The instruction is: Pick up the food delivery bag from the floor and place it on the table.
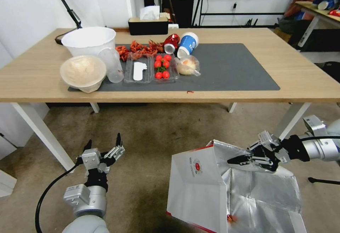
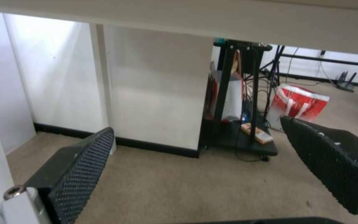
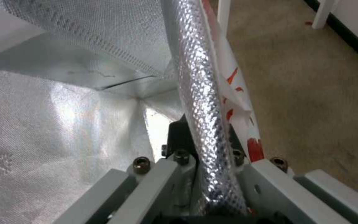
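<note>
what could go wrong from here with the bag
1. The right gripper pinches only one thin foil-lined wall at the rim of the food delivery bag; that edge could slip or crumple under the bag's weight.
2. Held on one side, the bag is open and leaning, so it may swing and catch the table edge directly ahead.
3. The left half of the grey mat is crowded with food containers; setting down there could knock them.

food delivery bag (image 1: 198, 187) base — cut off

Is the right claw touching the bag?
Touching. The right wrist view shows the right claw shut on the bag, its foil-lined wall pinched between the fingers.
</note>
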Available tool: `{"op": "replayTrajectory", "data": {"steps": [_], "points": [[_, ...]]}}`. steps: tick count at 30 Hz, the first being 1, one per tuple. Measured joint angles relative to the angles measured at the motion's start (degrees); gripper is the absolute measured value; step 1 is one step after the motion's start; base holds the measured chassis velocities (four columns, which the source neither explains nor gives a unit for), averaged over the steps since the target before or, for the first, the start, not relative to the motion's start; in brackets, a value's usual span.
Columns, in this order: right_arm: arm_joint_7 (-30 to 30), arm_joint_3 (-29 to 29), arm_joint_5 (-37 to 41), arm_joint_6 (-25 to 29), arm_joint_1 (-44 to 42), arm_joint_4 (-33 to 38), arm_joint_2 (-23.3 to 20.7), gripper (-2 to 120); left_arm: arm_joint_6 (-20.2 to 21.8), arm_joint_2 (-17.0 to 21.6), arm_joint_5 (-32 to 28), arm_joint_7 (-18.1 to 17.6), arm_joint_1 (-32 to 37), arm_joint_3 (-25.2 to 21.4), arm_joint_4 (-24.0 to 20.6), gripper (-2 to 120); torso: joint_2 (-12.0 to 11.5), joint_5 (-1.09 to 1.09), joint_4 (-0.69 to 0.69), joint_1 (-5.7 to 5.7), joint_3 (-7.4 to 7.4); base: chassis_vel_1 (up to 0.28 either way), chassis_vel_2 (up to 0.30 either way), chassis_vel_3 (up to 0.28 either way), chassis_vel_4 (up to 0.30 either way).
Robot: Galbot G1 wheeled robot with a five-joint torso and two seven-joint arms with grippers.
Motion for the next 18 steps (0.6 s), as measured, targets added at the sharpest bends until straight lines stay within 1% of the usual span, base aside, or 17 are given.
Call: {"op": "replayTrajectory", "data": {"steps": [18], "points": [[0.0,0.2,0.3,0.0,0.0,0.6,-0.4,0,-0.2,-0.3,0.2,0.0,0.4,-0.1,-1.0,100,4.5,0.0,0.0,1.73,2.74,0.0,0.0,0.0,0.0]]}}
